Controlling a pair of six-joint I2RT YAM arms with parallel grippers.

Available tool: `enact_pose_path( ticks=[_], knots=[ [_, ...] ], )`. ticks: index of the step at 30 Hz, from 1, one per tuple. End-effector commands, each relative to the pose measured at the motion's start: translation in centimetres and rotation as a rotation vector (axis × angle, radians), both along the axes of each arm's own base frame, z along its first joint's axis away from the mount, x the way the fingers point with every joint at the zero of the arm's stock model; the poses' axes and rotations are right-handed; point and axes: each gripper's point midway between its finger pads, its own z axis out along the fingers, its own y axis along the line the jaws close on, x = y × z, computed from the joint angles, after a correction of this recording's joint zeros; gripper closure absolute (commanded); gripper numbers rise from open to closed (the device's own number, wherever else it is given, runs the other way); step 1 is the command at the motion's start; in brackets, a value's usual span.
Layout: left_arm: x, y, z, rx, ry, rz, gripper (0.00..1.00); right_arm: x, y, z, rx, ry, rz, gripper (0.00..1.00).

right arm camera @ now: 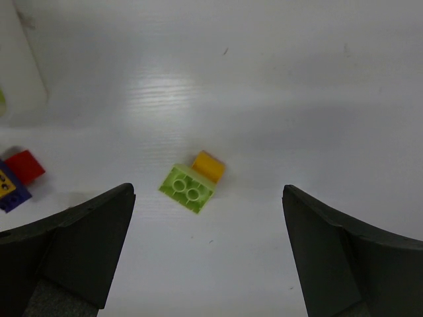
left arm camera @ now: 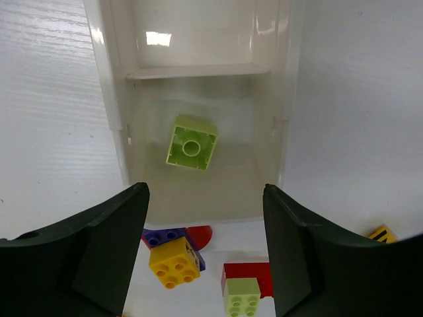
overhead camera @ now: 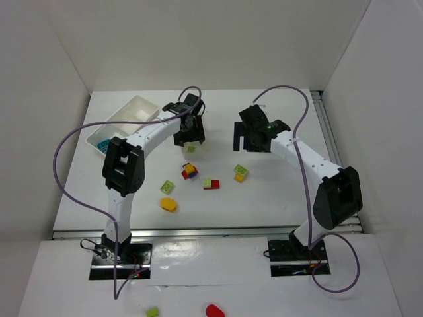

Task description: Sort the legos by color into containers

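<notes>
With left gripper [left arm camera: 205,198] fingers apart to leave lime brick [left arm camera: 192,143] in tray [left arm camera: 285,79] at 12 o'clock, right gripper [right arm camera: 208,198] spread to take green-orange clump [right arm camera: 193,181]

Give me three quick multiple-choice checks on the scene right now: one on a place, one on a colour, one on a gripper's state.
1. Where is the lone lime brick below the left gripper?
A) in a compartment of the narrow tray
B) on the tabletop
C) pinched between the fingers

2. What colour is the piece against the green brick below the right gripper?
A) red
B) yellow-orange
C) purple

3. How is the left gripper?
A) shut on a brick
B) open, holding nothing
C) shut, empty

Answers:
1 A: it lies on the floor between the tray's walls.
2 B: the right wrist view shows that colour.
3 B: its fingers stand apart with nothing between them.
</notes>
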Motion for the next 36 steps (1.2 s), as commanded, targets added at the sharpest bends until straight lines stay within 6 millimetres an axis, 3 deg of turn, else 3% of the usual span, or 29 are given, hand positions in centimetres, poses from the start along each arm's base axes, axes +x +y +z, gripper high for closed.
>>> enact_pose_path(
  ticks=[1,5,8,9,11,12,13,14,15,17,23,27,30,35,36],
  knots=[
    [0.7,-0.5,2.3,-0.027,-0.046,-0.033,0.19,-1.2,3.5,0.9,0.109,-0.021,0.067,0.0],
    [-1.5,1.2,5.4,-0.001,-0.074,-0.059,0.18,-2.0,4.7,0.1,0.133,-0.005,0.067,0.0],
    [-3.7,2.9,5.9,0.042,-0.086,-0.115,0.2,-2.4,4.5,-0.4,0.089,0.0,0.052,0.0],
    [-5.9,4.1,5.1,0.063,-0.056,-0.131,0.18,-2.3,4.3,-0.3,0.079,-0.006,0.044,0.0],
    [-7.7,5.2,4.2,0.089,-0.03,-0.16,0.09,-2.1,3.8,0.0,0.06,-0.019,0.029,0.0],
    [-9.6,6.2,1.9,0.118,0.027,-0.173,0.04,-2.0,3.7,0.0,0.053,-0.023,0.024,0.0],
    [-10.6,6.7,1.3,0.127,0.049,-0.175,0.0,-1.7,3.8,0.1,0.049,-0.025,0.031,0.0],
    [-11.4,6.8,1.1,0.111,0.053,-0.182,0.0,-1.7,3.9,-0.3,0.043,-0.016,0.031,0.0],
    [-12.8,7.3,-0.5,0.118,0.097,-0.188,0.0,-1.4,3.8,0.1,0.035,-0.029,0.034,0.0],
    [-13.8,7.2,-1.4,0.091,0.12,-0.167,0.03,-1.3,3.9,-0.5,0.021,-0.007,0.034,0.0],
    [-15.4,8.3,-4.4,0.146,0.196,-0.113,0.06,-1.0,3.9,-0.2,0.015,-0.011,0.029,0.0],
    [-15.4,8.7,-5.7,0.176,0.215,-0.094,0.13,-1.0,3.7,-0.2,0.008,-0.015,0.024,0.0],
    [-16.0,9.1,-7.0,0.199,0.257,-0.106,0.24,-1.1,3.5,-0.3,-0.003,-0.012,0.019,0.0],
    [-15.2,9.3,-6.7,0.224,0.234,-0.105,0.37,-1.0,3.3,-0.6,-0.016,-0.009,0.013,0.0],
    [-15.0,9.4,-6.6,0.238,0.237,-0.102,0.49,-1.0,3.3,-0.6,-0.016,-0.009,0.013,0.0]
  ],
)
